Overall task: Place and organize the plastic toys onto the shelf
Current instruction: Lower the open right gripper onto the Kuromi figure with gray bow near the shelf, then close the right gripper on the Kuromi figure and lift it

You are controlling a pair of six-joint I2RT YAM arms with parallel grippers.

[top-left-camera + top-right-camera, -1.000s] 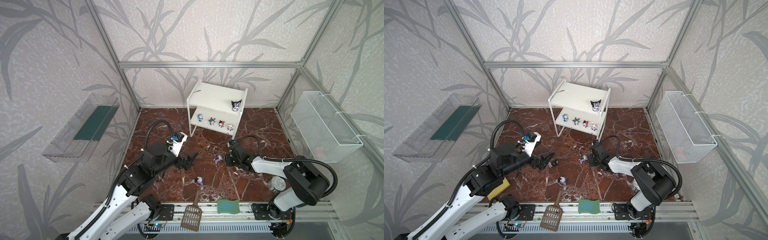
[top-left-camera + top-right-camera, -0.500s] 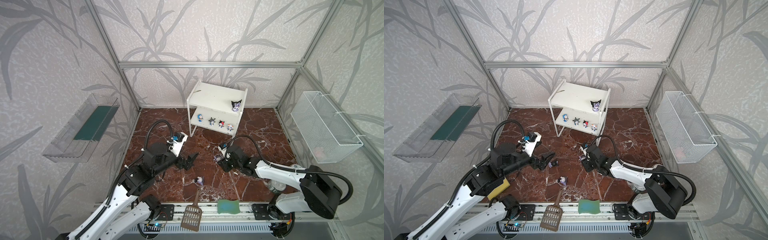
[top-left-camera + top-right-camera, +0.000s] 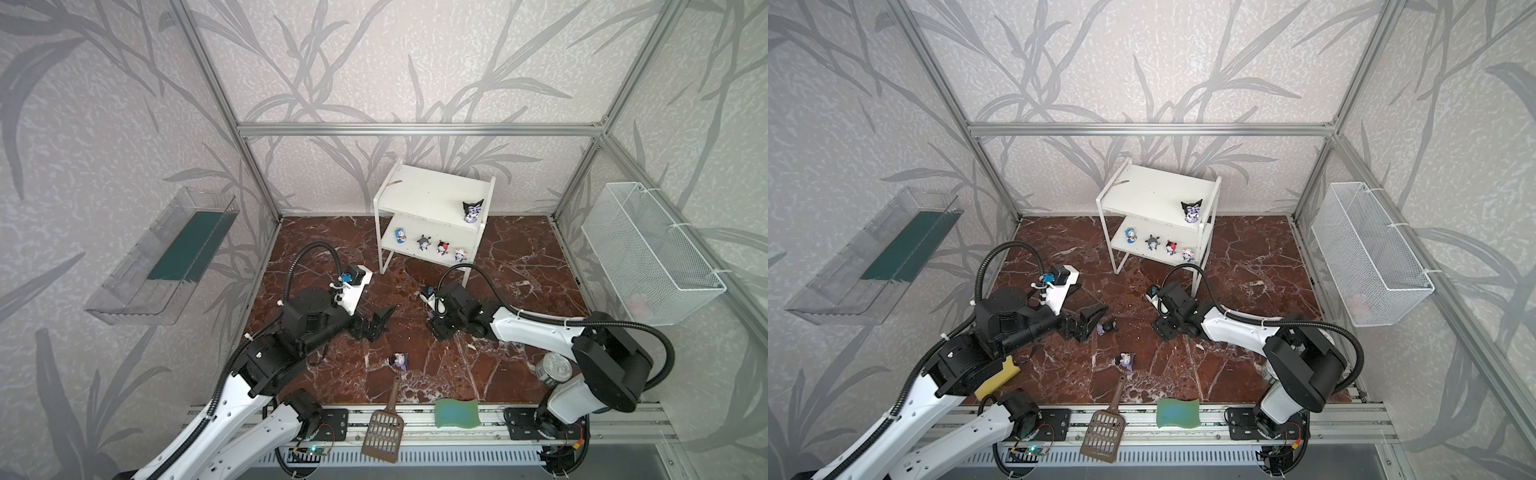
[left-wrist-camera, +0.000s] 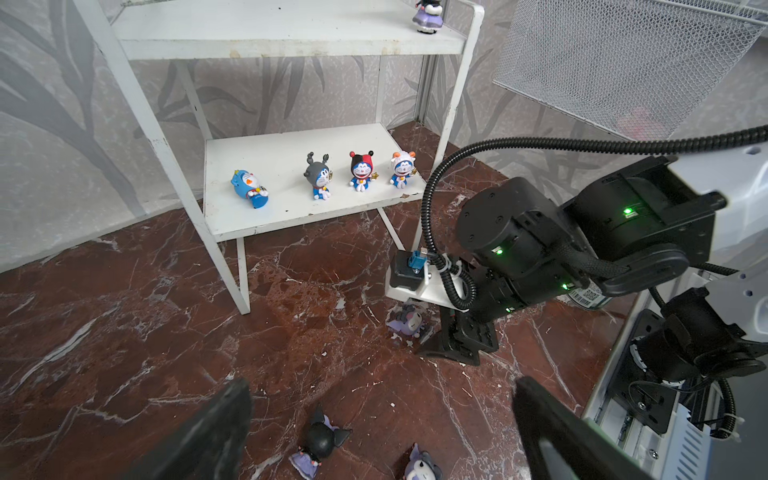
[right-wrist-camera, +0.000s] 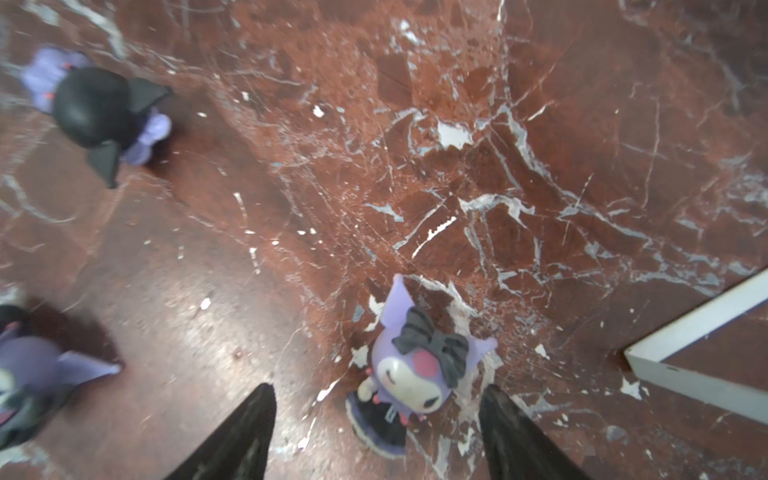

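Marble, red-brown, the tabletop (image 3: 519,266) carries the white shelf (image 3: 432,195) at the back in both top views. An upright purple toy (image 3: 473,211) stands on its upper board, and four blue-white toys (image 3: 424,242) line the lower one. The left pincer (image 3: 382,322) and right pincer (image 3: 438,330) face each other over the middle, only the right one low. A pale purple toy (image 3: 399,360) lies nearer the front rail. In a top view a black-headed toy (image 3: 1106,327) lies just beside the left pincer's tips.

Left wrist view: the left pincer (image 4: 382,386) is spread wide. The black-headed toy (image 4: 318,442) shows on the marble between its fingers, touching neither. The all-blue toy (image 4: 249,189) at the row's end lies on its side; the other three sit up.

Right wrist view: the right pincer (image 5: 379,390) is spread. A bow-topped toy (image 5: 411,374) lies on the marble between its fingers (image 5: 237,436), clear of both.
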